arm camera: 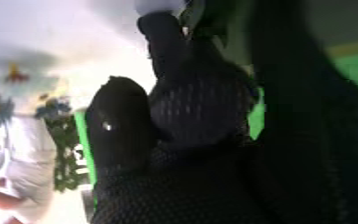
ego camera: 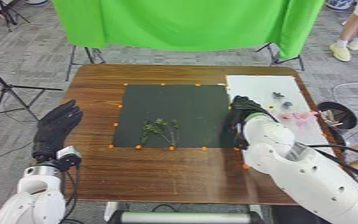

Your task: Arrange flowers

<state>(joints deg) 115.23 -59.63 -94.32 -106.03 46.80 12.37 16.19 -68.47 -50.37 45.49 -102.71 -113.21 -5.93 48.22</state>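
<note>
Right arm nearest, angled in over table. Left hand open, relaxed, at table's left side. Green sprigs lying on near part of dark mat. Right hand over seam between mat and white sheet; can't tell if it's gripping anything. Pink flowers on sheet, right of hand. Small dark sprig farther up sheet. Green cloth beyond table.
</note>
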